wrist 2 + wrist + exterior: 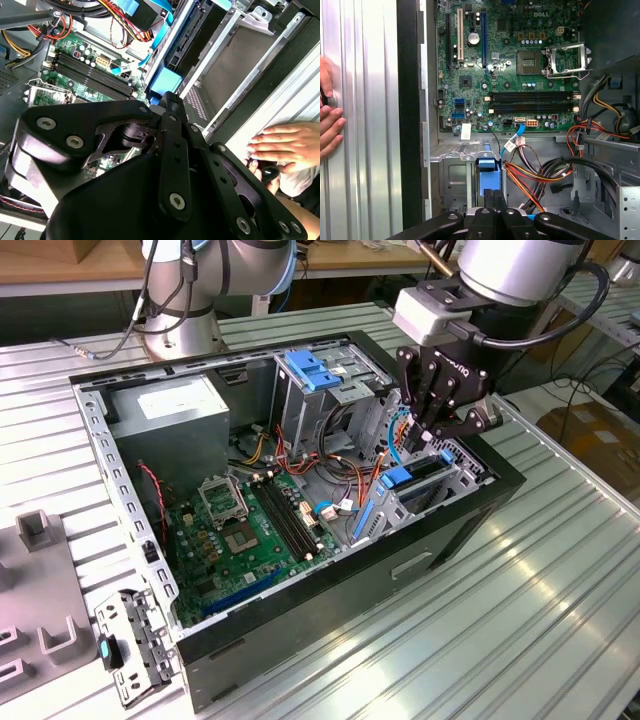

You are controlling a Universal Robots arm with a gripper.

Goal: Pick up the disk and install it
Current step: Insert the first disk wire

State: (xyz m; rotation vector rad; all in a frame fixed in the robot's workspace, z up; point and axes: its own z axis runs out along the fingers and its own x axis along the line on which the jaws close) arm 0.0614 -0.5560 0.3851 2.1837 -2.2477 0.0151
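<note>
Closest to the lens in both wrist views is the gripper (494, 194), a black linkage whose two fingers lie together with hardly any gap between them. Whether they pinch something at the tips, I cannot tell. Just in front of the fingertips is the blue plastic end of the disk (487, 172). The disk stands on its edge in the drive cage (462, 476), at the corner of the open computer case (330, 590) on the exterior view's right. In the exterior view it appears as a dark slab with blue pieces at both ends, directly under the gripper. In the second wrist view its long dark side runs away from the fingers along the metal wall of the cage.

Beside the cage a bundle of red, yellow and orange cables (540, 175) goes toward the motherboard (510, 65), which lies flat on the case floor. The exterior view gives the rest of the case: a light-blue bracket (315, 370) on the upper bays, and the grey power-supply box (170, 415) in the far corner on the exterior view's left. The case lies on a ribbed metal table (520, 620). The wrist views add a person's hand (329, 127), lying on this table just outside the black case wall.
</note>
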